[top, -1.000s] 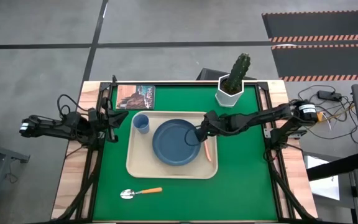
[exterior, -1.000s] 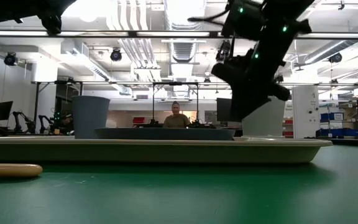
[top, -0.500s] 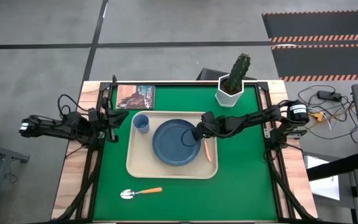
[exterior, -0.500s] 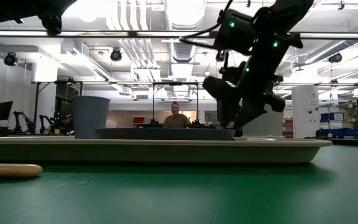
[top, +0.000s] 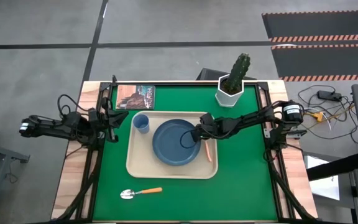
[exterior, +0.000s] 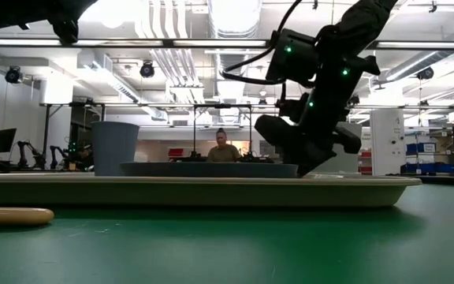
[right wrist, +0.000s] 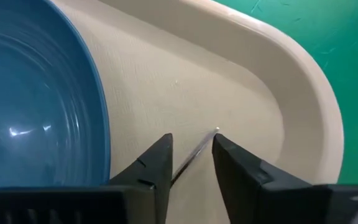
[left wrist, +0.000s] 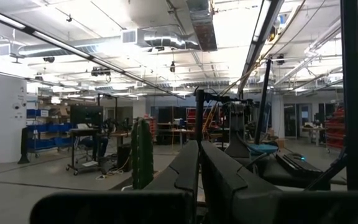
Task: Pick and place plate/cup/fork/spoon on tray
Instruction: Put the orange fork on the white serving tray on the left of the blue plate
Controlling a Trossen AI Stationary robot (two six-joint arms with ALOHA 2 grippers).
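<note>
The cream tray (top: 135, 163) lies mid-table. On it are the slate-blue plate (top: 174, 143), the light-blue cup (top: 141, 123) at its far left corner, and the fork (top: 208, 151) along its right side, orange handle toward the near edge. The spoon (top: 140, 193) lies on the green mat near the table's near edge. My right gripper (top: 196, 135) is low over the tray beside the plate's right rim, narrowly open, with the fork's thin silver end (right wrist: 194, 154) between its fingers. My left gripper (left wrist: 199, 171) is shut and empty at the table's left edge. My right gripper comes from the table's right, slanting down, its fingers on either side of the fork's metal end (right wrist: 211, 134). The gap is much wider than the silver strip. I cannot tell whether either finger touches it. The fork's handle (top: 208, 153) lies on the tray.
A white pot with a cactus (top: 232, 87) stands at the far right, close to my right arm. A book with a brown cover (top: 135, 97) lies at the far left. Bare green mat lies to the right of the tray and along the near edge.
My right gripper has gone down toward the tray and a little toward the table's left, tipping steeper, and now stands low beside the plate's rim. The fork's handle has stayed where it was on the tray.
</note>
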